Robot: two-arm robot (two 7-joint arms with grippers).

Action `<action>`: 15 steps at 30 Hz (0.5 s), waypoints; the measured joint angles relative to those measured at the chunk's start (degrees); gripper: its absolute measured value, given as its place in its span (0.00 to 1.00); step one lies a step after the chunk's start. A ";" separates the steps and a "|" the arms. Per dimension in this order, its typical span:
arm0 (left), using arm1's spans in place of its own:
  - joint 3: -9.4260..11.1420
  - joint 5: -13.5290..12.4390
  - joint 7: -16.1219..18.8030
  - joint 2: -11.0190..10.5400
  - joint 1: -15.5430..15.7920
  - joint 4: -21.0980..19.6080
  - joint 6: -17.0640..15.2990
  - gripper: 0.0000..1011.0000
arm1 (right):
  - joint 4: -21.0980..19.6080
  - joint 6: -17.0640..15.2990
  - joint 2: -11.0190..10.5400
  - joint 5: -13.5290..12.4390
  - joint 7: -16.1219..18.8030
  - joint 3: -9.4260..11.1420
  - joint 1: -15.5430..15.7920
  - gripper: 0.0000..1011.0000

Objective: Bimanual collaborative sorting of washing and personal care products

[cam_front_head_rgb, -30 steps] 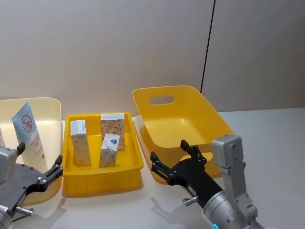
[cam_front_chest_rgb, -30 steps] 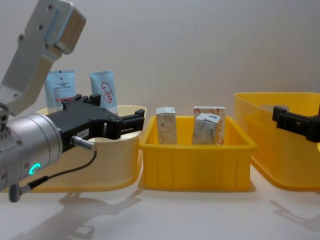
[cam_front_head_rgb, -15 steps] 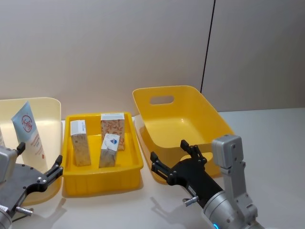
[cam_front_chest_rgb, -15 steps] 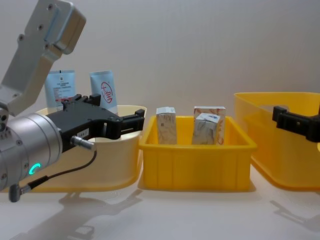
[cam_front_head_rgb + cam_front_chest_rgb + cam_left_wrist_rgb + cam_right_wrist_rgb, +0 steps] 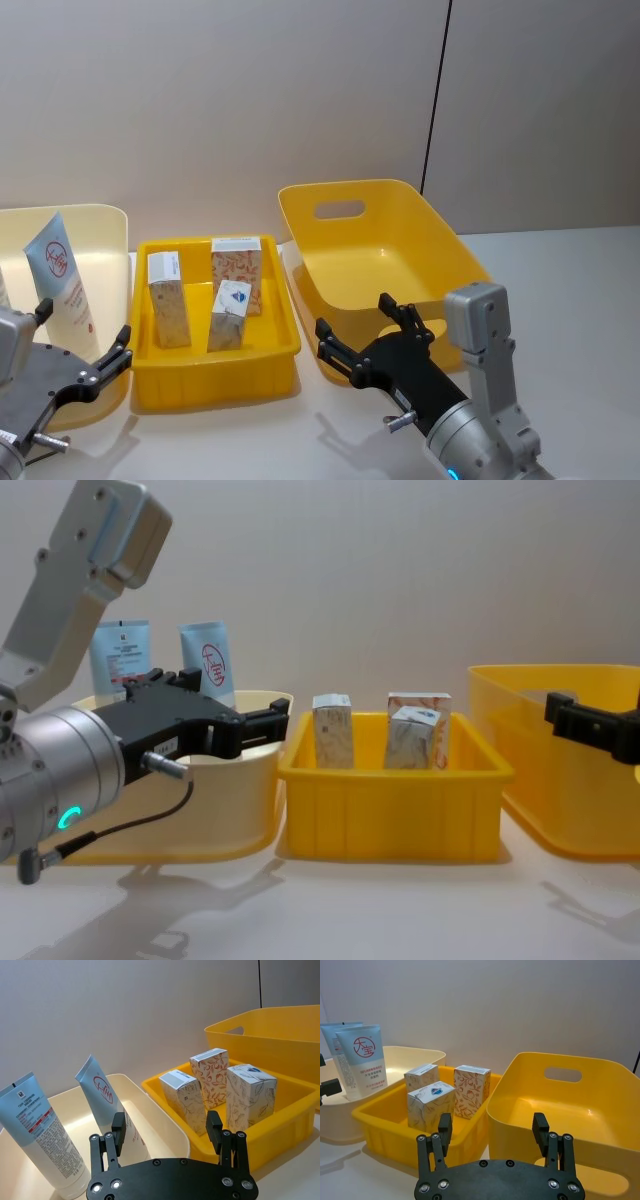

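While the two pale-blue-and-white squeeze tubes (image 5: 208, 665) stand crimped end up in the cream bin (image 5: 110, 215) on the robot's left, they differ in face. The logo tube (image 5: 102, 1095) is tilted and bears a red circle mark. The text tube (image 5: 35, 1130) carries a red band and fine print (too small to read) and is cut off at the head view's edge.

Three small boxes (image 5: 237, 270) stand upright in the small yellow bin (image 5: 215, 380), between the cream bin and the large yellow tub (image 5: 390, 250). They are a marbled box (image 5: 185, 1100), a floral box (image 5: 210, 1075) and an emblem box (image 5: 248, 1095) with a blue mark on top. From the chest, the bin wall hides their lower halves.

The left gripper (image 5: 166, 1120) hovers before the cream bin, fingers spread, holding nothing. The right gripper (image 5: 491, 1120) hovers at the tub's near rim, likewise spread and empty.
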State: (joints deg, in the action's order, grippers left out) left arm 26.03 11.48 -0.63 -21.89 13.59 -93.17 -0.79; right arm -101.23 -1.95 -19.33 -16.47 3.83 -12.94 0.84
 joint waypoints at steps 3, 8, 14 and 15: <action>0.00 0.00 0.00 0.00 0.00 0.00 0.00 0.99 | 0.00 0.00 0.00 0.00 0.00 0.00 0.00 0.99; 0.00 0.00 0.00 0.00 0.00 0.00 0.00 0.99 | 0.00 -0.01 0.03 0.00 0.00 0.01 0.00 0.99; 0.00 0.00 0.00 0.00 0.00 0.00 0.00 0.99 | -0.18 -0.17 0.19 0.00 0.18 -0.15 -0.20 0.99; 0.00 0.00 0.00 0.00 0.00 0.00 0.00 0.99 | -0.30 -0.33 0.21 0.01 0.42 -0.28 -0.32 0.99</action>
State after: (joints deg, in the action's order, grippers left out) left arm 26.03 11.48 -0.63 -21.89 13.59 -93.18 -0.79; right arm -101.52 -2.28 -19.12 -16.46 4.25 -13.22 0.52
